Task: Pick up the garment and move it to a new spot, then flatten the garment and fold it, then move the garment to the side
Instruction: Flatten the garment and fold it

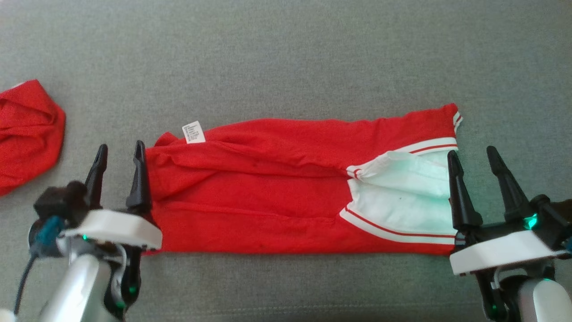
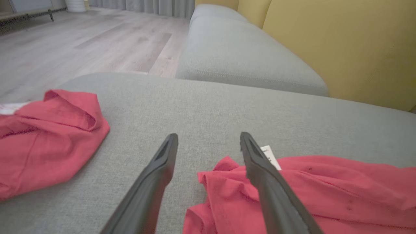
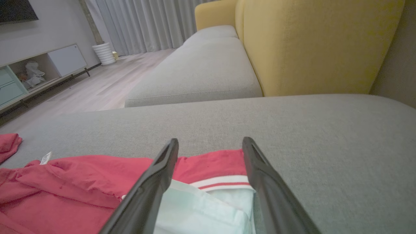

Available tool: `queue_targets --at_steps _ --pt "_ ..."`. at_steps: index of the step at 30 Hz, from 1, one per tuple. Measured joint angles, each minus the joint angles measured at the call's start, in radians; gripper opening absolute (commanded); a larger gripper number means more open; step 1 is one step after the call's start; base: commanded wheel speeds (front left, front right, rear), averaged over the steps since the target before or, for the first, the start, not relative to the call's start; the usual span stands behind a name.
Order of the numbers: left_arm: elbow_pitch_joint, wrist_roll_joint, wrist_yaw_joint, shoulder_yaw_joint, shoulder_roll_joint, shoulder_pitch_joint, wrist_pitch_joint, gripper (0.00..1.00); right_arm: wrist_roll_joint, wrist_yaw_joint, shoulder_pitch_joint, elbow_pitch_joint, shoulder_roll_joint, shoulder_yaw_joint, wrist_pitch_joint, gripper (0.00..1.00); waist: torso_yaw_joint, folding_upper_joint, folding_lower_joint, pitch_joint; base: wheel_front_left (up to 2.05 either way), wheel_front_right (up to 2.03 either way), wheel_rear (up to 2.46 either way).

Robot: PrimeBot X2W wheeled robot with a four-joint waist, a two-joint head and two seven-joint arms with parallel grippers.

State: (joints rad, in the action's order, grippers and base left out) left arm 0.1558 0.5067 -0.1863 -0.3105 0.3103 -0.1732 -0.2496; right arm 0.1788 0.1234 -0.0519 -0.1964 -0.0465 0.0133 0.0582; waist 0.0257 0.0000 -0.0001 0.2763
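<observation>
The garment [image 1: 277,192] is red with a white panel [image 1: 402,201] trimmed in red and white stripes. It lies as a long folded band across the grey cushion [image 1: 286,58], with a white label [image 1: 193,132] near its far left corner. My left gripper [image 1: 120,154] stands open at the garment's left end, one finger over the cloth edge and nothing between the fingers. At the right end my right gripper [image 1: 472,154] is open too, its inner finger over the white panel. In the left wrist view the gripper [image 2: 208,136] straddles the garment's corner [image 2: 325,188]. The right wrist view has the gripper [image 3: 210,141] above the striped hem [image 3: 221,182].
A second red cloth [image 1: 27,134] lies bunched at the cushion's left edge, also seen as a heap [image 2: 48,136] in the left wrist view. Beyond the cushion are a grey sofa seat [image 3: 201,71], a yellow backrest [image 3: 308,42] and wooden floor [image 2: 81,42].
</observation>
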Motion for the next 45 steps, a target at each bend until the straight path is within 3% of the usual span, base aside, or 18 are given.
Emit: queue_targets --at_steps 10,34,40,45 --pt "-0.086 -0.093 -0.009 -0.009 -0.011 0.111 0.000 1.00 -0.058 0.000 0.001 0.021 0.000 0.002 -0.006 1.00 0.003 0.0000 0.0000 -0.064 0.00 0.00 0.00" --pt "-0.074 -0.118 0.001 -0.025 -0.027 0.130 0.000 1.00 -0.035 0.000 -0.017 0.083 0.000 -0.019 0.007 1.00 0.018 0.0000 0.0000 -0.083 0.00 0.00 0.00" --pt "-0.072 -0.118 0.018 -0.026 -0.037 0.103 0.000 1.00 -0.046 0.000 0.084 0.168 0.000 -0.058 0.075 1.00 0.019 0.0000 0.0000 -0.048 0.00 0.00 0.00" --pt "-0.065 -0.128 0.035 -0.027 -0.056 0.055 0.000 1.00 -0.049 0.000 0.150 0.240 0.001 -0.081 0.193 1.00 0.029 0.0000 0.0002 -0.011 0.00 0.00 0.00"
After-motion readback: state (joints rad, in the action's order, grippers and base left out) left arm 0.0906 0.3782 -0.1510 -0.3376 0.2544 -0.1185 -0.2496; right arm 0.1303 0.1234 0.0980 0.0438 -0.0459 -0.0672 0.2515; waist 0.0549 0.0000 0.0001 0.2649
